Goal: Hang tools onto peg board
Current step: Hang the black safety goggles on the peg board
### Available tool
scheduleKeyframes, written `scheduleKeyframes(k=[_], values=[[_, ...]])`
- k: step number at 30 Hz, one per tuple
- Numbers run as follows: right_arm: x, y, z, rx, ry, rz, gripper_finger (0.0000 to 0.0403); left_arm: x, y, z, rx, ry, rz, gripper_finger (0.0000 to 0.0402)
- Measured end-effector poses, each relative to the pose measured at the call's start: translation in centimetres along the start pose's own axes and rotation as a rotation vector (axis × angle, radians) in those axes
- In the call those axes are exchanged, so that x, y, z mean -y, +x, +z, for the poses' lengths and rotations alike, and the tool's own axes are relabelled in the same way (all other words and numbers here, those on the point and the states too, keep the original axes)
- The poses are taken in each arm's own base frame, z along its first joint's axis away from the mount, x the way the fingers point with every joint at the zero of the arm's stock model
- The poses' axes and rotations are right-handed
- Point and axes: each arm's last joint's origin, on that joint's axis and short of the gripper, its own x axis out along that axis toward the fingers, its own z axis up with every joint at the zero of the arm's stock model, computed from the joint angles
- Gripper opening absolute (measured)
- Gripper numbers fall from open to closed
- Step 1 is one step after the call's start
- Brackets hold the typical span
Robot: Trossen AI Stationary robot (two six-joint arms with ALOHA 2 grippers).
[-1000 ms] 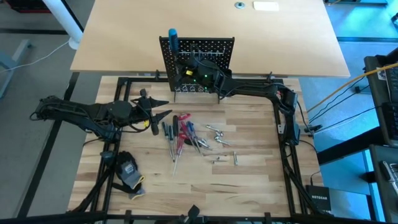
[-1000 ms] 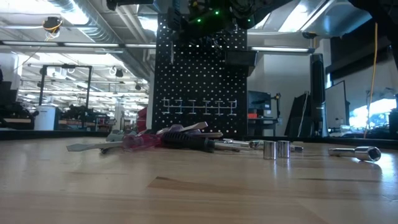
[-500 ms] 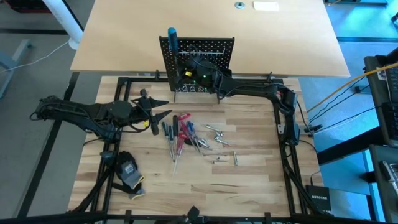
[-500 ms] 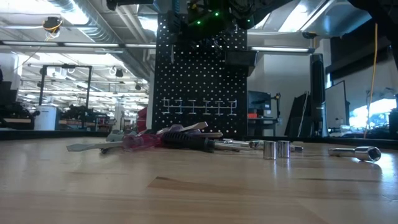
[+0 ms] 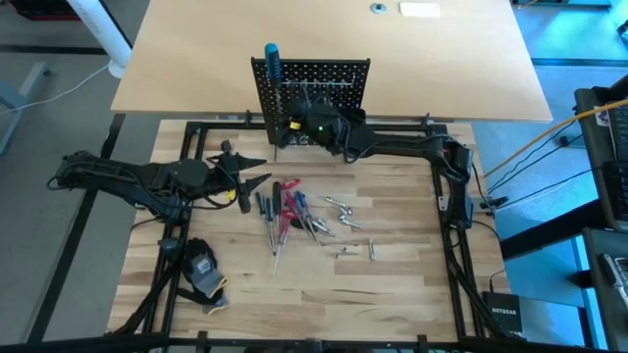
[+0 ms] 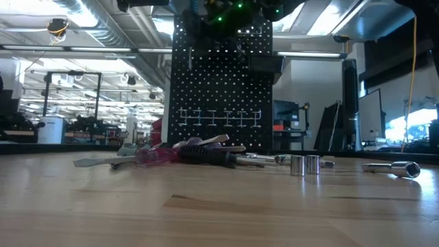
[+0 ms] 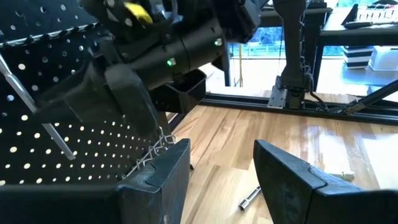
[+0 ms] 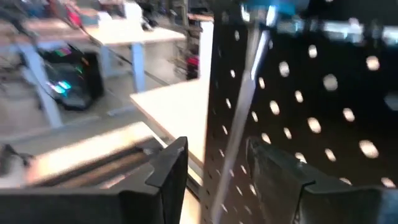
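The black peg board (image 5: 314, 83) stands upright at the table's far edge. A blue-handled screwdriver (image 5: 272, 59) hangs at the board's upper left, handle up, its silver shaft (image 8: 239, 112) pointing down along the board's face. My right gripper (image 8: 217, 149) is open in front of the board with that shaft between its fingers; I see no touch. The other tools (image 5: 289, 211), slim screwdrivers with red, blue and dark handles, lie in a pile mid-table. My left gripper (image 7: 221, 180) waits open at the table's left, beside the pile.
Silver bits (image 5: 343, 211) and sockets (image 6: 305, 165) lie scattered right of the pile. A black-and-yellow glove (image 5: 203, 270) lies near the left front. A small black bin (image 7: 193, 87) hangs on the board. The tan tabletop (image 5: 442, 59) extends behind the board.
My right gripper has moved a little in front of the peg board. The blue-handled screwdriver stays hanging at the board's upper left.
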Motion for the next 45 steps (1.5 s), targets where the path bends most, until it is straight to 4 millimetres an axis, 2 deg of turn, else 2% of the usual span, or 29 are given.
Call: scheduleKeyframes(k=[5,20,29,35,42,45], values=[[-0.6,-0.5,-0.1,-0.021,-0.026,-0.067,0.0165,0.0,0.0,0.0,0.000,0.000,0.000,0.0168],[-4.1,-2.9,0.8,0.002,-0.060,0.025,0.0166,0.0,0.0,0.0,0.002,-0.001,0.000,0.0168],[-5.6,-5.8,1.8,-0.053,-0.116,0.095,0.0166,0.0,0.0,0.0,-0.004,-0.010,0.000,0.0168],[-6.5,-10.1,2.8,-0.189,-0.229,0.215,0.0166,0.0,0.0,-0.1,-0.006,-0.014,0.000,0.0168],[-6.8,-17.5,3.7,-0.397,-0.338,0.388,0.0166,0.0,0.0,-0.4,-0.036,-0.018,0.000,0.0168],[-6.7,-20.5,3.4,-0.497,-0.370,0.422,0.0166,0.0,0.0,-0.4,-0.038,-0.024,0.000,0.0168]])
